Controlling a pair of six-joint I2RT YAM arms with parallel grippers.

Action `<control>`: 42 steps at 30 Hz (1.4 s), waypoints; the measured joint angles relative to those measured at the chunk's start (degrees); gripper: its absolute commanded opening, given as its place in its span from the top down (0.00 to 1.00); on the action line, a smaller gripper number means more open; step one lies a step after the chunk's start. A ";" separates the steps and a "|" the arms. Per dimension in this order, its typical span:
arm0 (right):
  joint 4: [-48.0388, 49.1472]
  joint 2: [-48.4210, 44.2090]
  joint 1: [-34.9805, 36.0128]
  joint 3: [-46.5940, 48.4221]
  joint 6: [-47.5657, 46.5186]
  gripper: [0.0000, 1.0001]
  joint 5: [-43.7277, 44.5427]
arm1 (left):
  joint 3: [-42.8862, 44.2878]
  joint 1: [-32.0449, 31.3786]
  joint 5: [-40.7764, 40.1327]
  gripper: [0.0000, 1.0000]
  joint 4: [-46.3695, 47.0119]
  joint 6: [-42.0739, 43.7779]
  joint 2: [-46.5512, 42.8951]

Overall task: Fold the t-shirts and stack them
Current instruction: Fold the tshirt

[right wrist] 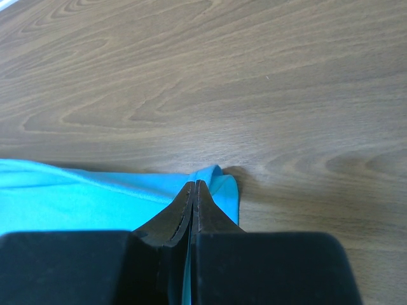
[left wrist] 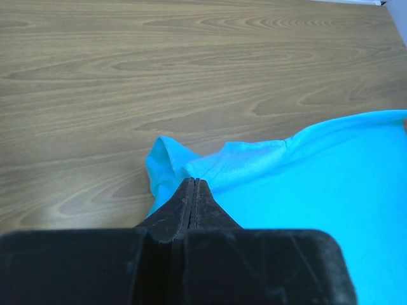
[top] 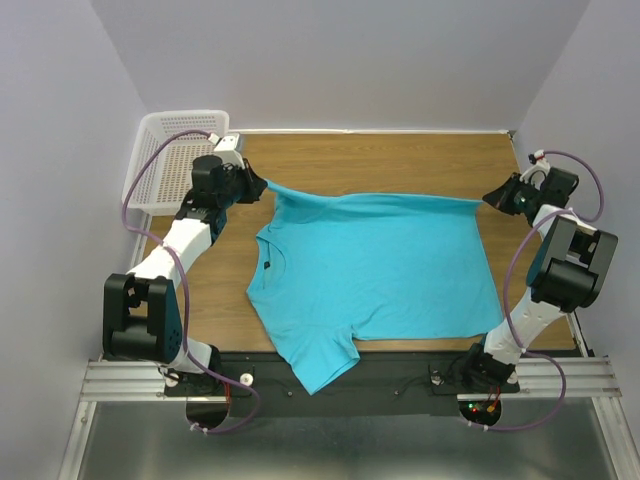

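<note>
though its neck label is unreadable, left end effector and right end effector pinch the t-shirt.

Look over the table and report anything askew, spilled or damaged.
The t-shirt lies sideways, and one sleeve overhangs the near edge of the table onto the black rail. The left gripper and right gripper are shut on its far corners. Nothing looks spilled or torn.

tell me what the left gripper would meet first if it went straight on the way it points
The left gripper is shut on a sleeve of the t-shirt, so that bunched fabric comes first. Past it only bare table shows; depth is unclear.
</note>
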 measured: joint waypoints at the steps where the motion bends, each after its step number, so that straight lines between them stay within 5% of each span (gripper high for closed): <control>1: 0.00 0.00 -0.04 0.00 -0.02 0.99 0.00 | -0.28 0.00 0.02 1.00 -0.02 0.00 -0.02; 42: -0.33 1.51 -1.44 -1.18 -1.27 0.99 0.04 | -8.15 0.00 1.60 1.00 -4.55 1.07 -6.86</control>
